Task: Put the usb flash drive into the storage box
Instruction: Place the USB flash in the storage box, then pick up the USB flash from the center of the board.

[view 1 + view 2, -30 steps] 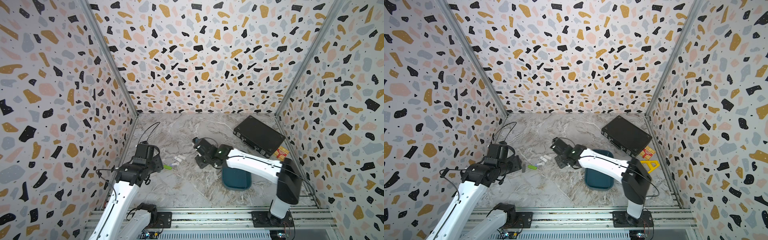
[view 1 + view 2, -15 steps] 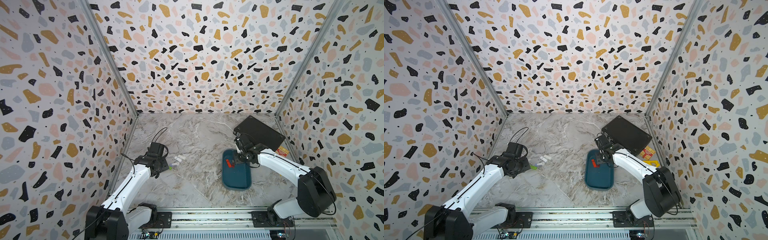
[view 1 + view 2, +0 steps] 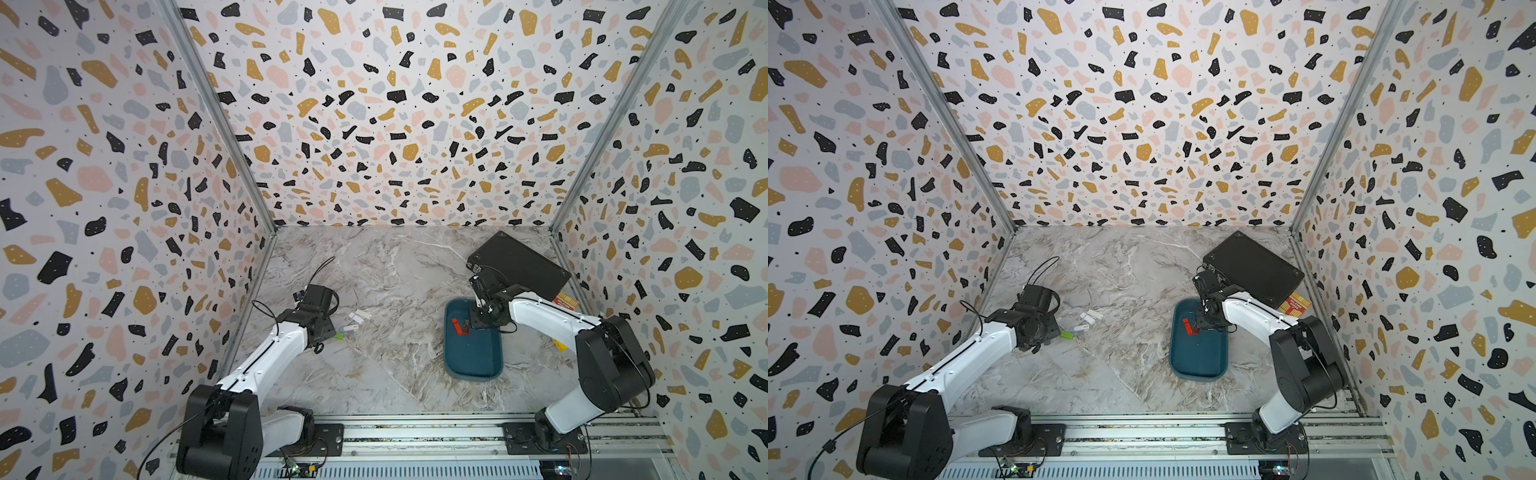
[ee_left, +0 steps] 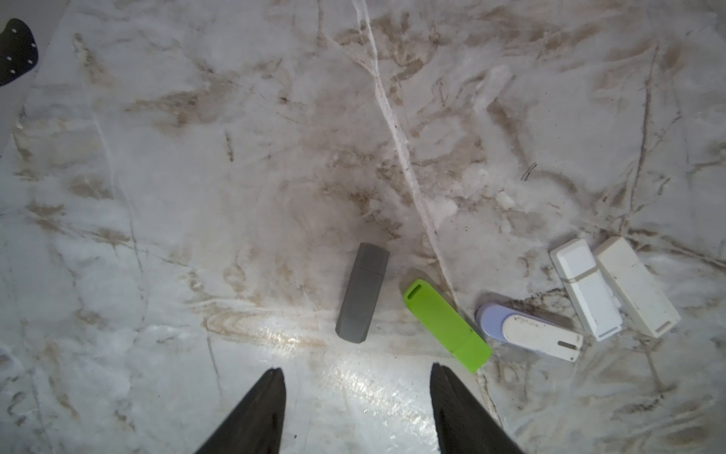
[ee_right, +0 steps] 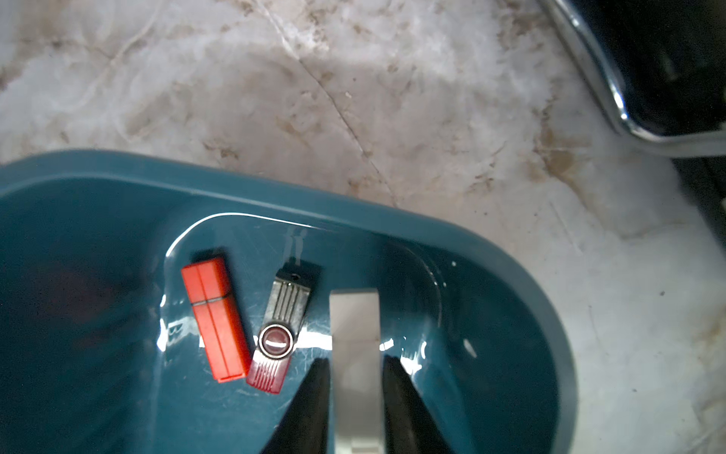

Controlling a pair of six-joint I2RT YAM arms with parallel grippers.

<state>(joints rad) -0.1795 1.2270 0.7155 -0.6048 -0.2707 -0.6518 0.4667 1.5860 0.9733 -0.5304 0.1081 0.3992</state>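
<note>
Two drives, a red drive and a metal swivel drive, lie in your storage box, where your right claw brackets a white drive, gripping or freed you cannot tell, while your left claw hangs spread and empty near a grey drive.

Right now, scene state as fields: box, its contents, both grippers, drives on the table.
storage box: teal tray on table
in box: red drive, red swivel drive
right gripper: over box, white drive between its fingers, grip unclear
left gripper: open, empty
on table: grey drive, green drive, lilac swivel drive, two white drives
</note>
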